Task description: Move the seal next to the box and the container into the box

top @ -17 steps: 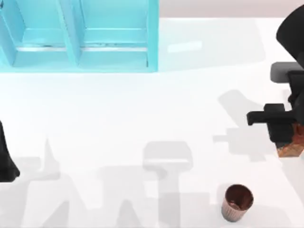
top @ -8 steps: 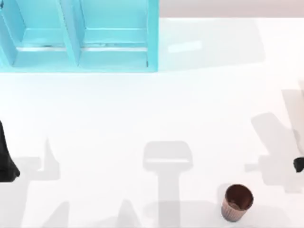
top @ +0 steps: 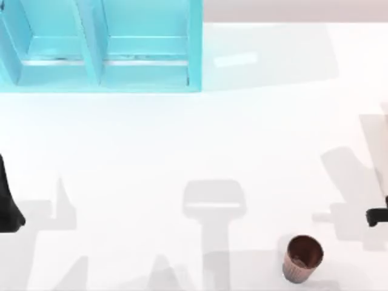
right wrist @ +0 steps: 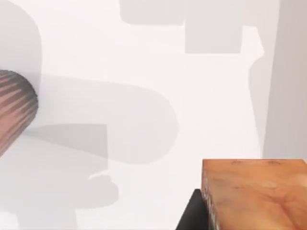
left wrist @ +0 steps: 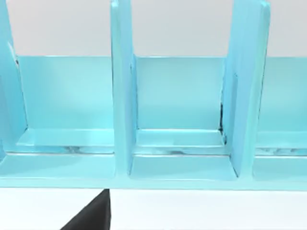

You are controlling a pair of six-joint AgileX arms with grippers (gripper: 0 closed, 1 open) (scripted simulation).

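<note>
White desk (top: 182, 133): box (top: 103, 45) at far left corner, container (top: 302, 259) near front edge; right gripper (right wrist: 201, 211) holds the seal (right wrist: 254, 191) at the right edge; left arm (top: 7, 200) parked at the left edge.

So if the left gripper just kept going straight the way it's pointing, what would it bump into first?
Most likely the blue box. The left wrist view faces straight into its open compartments across bare white table, with nothing between. How far off it is can't be judged.

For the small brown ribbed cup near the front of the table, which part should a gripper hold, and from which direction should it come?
The container stands upright, mouth open upward, with bare table around it. Probably best to descend from above and close the fingers across its round ribbed wall near the rim, or pinch one side of the rim. The right gripper, at the table's right edge, is closest.
</note>
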